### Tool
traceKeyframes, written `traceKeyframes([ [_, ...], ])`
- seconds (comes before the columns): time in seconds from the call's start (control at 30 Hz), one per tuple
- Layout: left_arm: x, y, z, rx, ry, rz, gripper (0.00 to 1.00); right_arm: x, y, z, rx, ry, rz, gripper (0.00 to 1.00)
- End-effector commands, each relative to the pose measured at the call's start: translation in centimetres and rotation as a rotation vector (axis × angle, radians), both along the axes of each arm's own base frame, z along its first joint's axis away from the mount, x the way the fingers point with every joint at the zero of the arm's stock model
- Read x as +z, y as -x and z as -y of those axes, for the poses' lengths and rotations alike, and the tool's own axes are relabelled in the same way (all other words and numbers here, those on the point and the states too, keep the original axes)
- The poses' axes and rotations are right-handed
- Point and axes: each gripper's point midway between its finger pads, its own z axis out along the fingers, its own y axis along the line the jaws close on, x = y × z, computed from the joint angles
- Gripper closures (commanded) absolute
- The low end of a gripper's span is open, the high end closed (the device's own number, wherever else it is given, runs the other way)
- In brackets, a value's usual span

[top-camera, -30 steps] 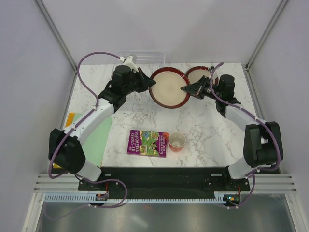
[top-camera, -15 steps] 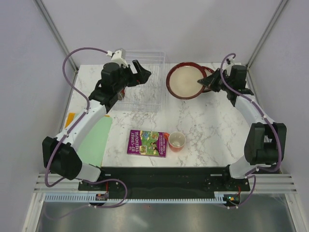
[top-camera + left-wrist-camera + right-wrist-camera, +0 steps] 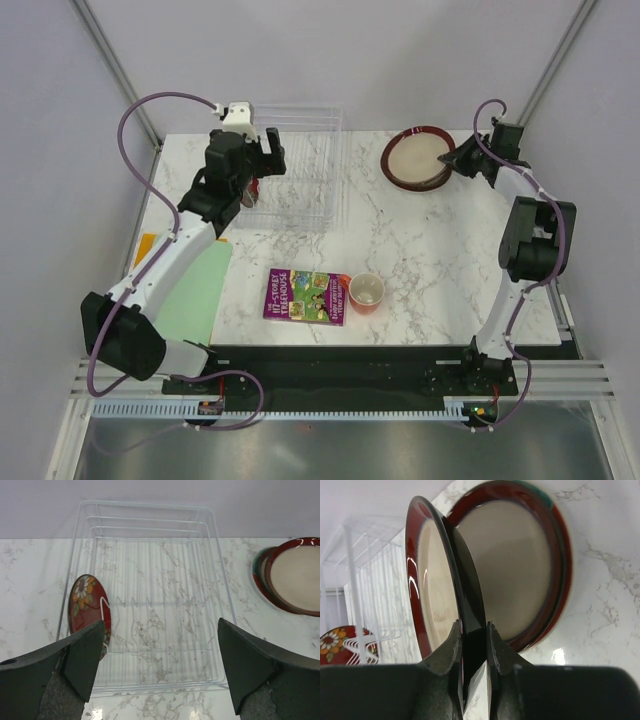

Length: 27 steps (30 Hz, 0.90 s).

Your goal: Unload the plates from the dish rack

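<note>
Upper left of the overhead view: left gripper (image 3: pixel 268 152) above the near left part of the clear dish rack (image 3: pixel 318 180), jaws spread wide, nothing between them. In its wrist view, one dark finger at each lower corner of the frame, with the rack floor between. At the left end of the rack, a small red plate (image 3: pixel 85 605) with a flower pattern, leaning among the ribs.

Upper right of the overhead view: right gripper (image 3: pixel 447 160) narrow, pinching the dark red rim of a cream plate (image 3: pixel 418 158). In its wrist view, that rim clamped between the two fingertips, the plate tilted over a second plate (image 3: pixel 520 570) lying flat on the marble table (image 3: pixel 420 250), a trace of teal on its edge. Cannot tell whether the two plates touch.

Lower centre of the overhead view: a book (image 3: pixel 306 296) and an orange cup (image 3: pixel 366 292) side by side, well apart from the rack.
</note>
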Motion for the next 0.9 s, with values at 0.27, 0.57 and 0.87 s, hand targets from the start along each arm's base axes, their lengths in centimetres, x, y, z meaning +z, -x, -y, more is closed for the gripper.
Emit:
traceKeyframes([
  [0.27, -1.7, -0.6, -3.5, 0.118, -0.203, -0.004, 0.01, 3.2, -6.8, 1.3, 0.024, -0.101, 0.180, 1.00],
  [0.57, -2.4, -0.8, -3.9, 0.137, -0.220, -0.019, 0.01, -0.8, -5.7, 1.2, 0.034, -0.135, 0.084, 0.51],
  [0.87, -2.2, -0.8, -4.8, 0.178, -0.256, -0.021, 0.01, -0.1, -3.2, 3.0, -0.008, 0.049, 0.031, 0.19],
])
